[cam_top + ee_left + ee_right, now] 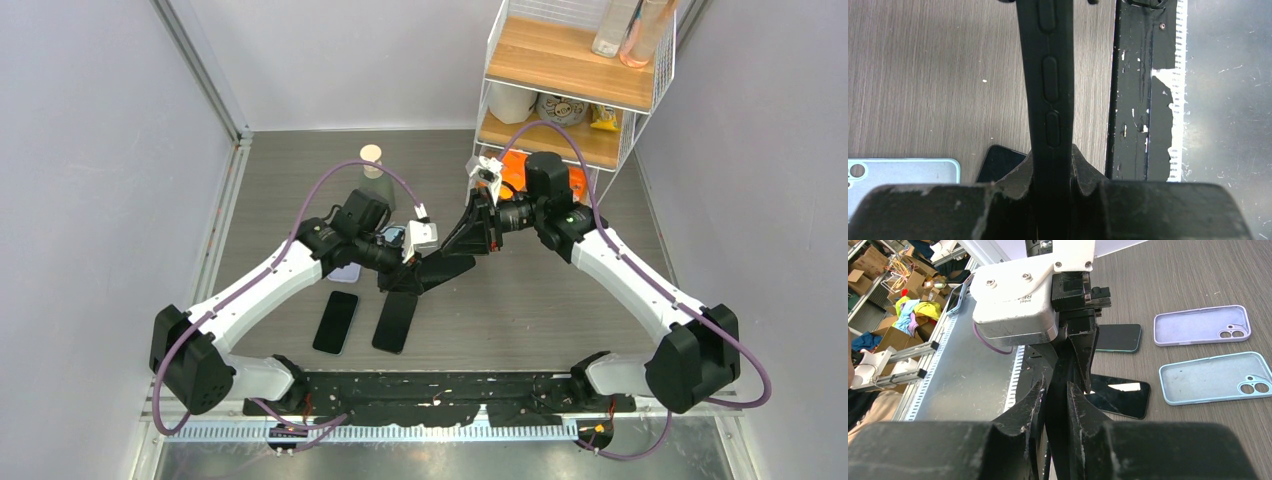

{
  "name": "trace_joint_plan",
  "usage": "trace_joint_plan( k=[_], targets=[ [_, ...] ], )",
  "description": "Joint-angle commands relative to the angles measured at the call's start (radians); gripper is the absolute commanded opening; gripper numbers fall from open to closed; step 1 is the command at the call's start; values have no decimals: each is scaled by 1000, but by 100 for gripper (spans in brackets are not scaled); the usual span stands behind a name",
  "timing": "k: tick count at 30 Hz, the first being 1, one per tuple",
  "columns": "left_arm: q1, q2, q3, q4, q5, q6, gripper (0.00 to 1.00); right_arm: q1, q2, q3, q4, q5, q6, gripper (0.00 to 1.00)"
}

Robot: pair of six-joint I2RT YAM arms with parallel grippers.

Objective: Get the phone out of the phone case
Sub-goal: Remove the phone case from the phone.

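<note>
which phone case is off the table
The black case, gripped edge-on between the left gripper and right gripper; the lilac case and pale blue case lie flat and empty on the table.

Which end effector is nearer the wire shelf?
Right. The right end effector sits just in front-left of the wire shelf, shut on the black phone case; the left end effector grips the same case farther left.

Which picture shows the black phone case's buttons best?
The left wrist view: the black phone case fills the middle, three side buttons clear. The right wrist view shows only its dark edge between the jaws; the top view shows a dark shape.
</note>
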Motion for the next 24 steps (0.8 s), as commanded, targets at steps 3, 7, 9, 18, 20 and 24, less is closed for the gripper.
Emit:
trace_joint_plan(
  k=[3,7,9,18,20,24],
  targets=[
    [-18,-33,28,-25,12,101,0,-5,-2,12,39,-5,41,5],
    [-18,-25,47,-48,15,107,0,-5,-4,4,39,1,40,5],
    [-18,-22,58,-60,15,110,0,-6,-8,0,39,2,36,5],
    [-18,-23,76,-89,7,110,0,-5,-18,-6,36,0,30,5],
    [-19,-23,77,-91,5,110,0,-5,-16,-5,34,-3,34,5],
    [-24,-25,75,-90,-11,114,0,-5,-1,-5,43,-19,50,6]
  ],
)
